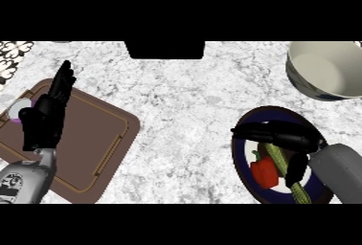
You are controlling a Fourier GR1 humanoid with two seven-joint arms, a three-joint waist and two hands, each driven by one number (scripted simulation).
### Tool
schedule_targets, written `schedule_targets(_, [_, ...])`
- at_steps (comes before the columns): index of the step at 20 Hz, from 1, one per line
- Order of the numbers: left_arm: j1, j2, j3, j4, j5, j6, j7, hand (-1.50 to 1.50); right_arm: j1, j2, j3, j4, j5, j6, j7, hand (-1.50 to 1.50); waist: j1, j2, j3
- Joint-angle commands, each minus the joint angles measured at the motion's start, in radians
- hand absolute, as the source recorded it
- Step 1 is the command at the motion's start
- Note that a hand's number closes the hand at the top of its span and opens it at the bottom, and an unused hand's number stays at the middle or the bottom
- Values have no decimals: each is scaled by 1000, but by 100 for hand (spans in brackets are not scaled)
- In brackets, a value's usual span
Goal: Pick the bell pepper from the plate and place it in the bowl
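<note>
the right hand (286,139) hangs over the plate (244,162), fingers spread and lightly bent, holding nothing, its thumb reaching down beside the bell pepper (265,172). the red pepper lies on the plate, a green vegetable (290,177) alongside. the bowl (325,69) stands just behind the plate. the left hand (48,112) rests open, fingers straight, over a brown tray (99,139).

Right hand (286,139) hovers over bell pepper (265,173) on plate (244,165).
</note>
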Motion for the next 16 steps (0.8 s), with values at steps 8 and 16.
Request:
schedule_targets(8, [29, -22, 40, 12, -21, -46, -44, 0, -40, 107, 2, 145, 122, -72, -187, 150, 3, 5, 5])
schedule_targets(16, [33, -50, 22, -66, -61, -32, 47, 0, 31, 71, -20, 54, 84, -84, -231, 150, -3, 2, 5])
